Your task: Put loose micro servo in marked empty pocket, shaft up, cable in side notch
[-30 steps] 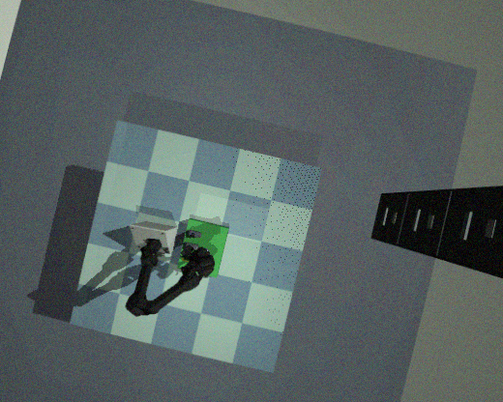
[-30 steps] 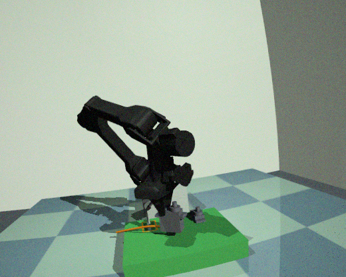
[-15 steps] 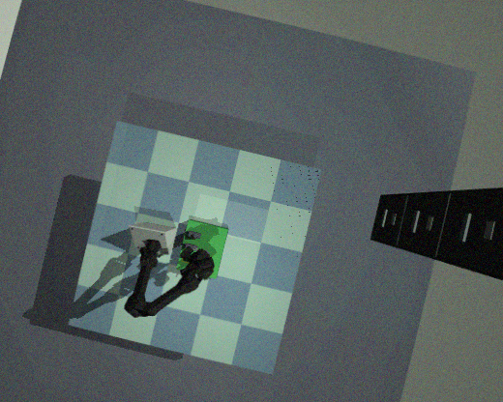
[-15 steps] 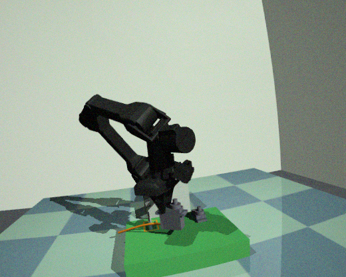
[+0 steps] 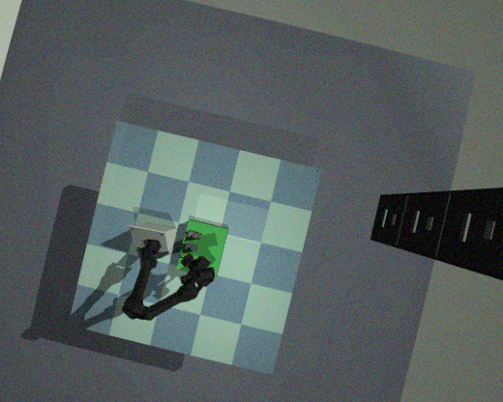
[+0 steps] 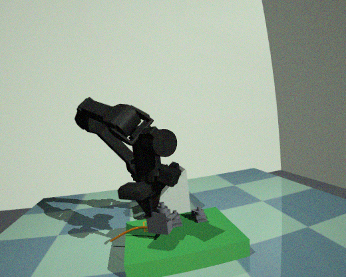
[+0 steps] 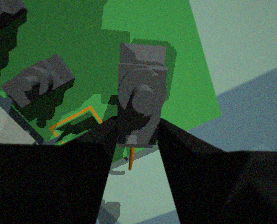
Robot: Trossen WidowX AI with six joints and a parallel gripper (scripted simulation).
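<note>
My gripper (image 6: 150, 214) (image 7: 137, 122) is shut on the grey micro servo (image 6: 159, 224) (image 7: 142, 97). The servo is held above the green deck (image 6: 188, 254) (image 5: 221, 242), with its shadow on the deck below. Its output shaft points up. Its orange cable (image 6: 128, 230) (image 7: 131, 159) trails out past the deck's edge, between the fingers in the wrist view. The orange pocket outline (image 7: 71, 117) lies to the left of the servo in the wrist view, partly hidden by the left finger. The servo is beside the pocket, not over it. The lower ear is hard to make out.
Two more grey servos stand on the deck, a nearer one (image 7: 39, 82) (image 6: 175, 219) beside the pocket and a farther one (image 6: 199, 216) (image 7: 6, 14). A pale box (image 5: 150, 233) (image 6: 179, 196) stands beside the deck. A black cabinet (image 5: 419, 234) is far right.
</note>
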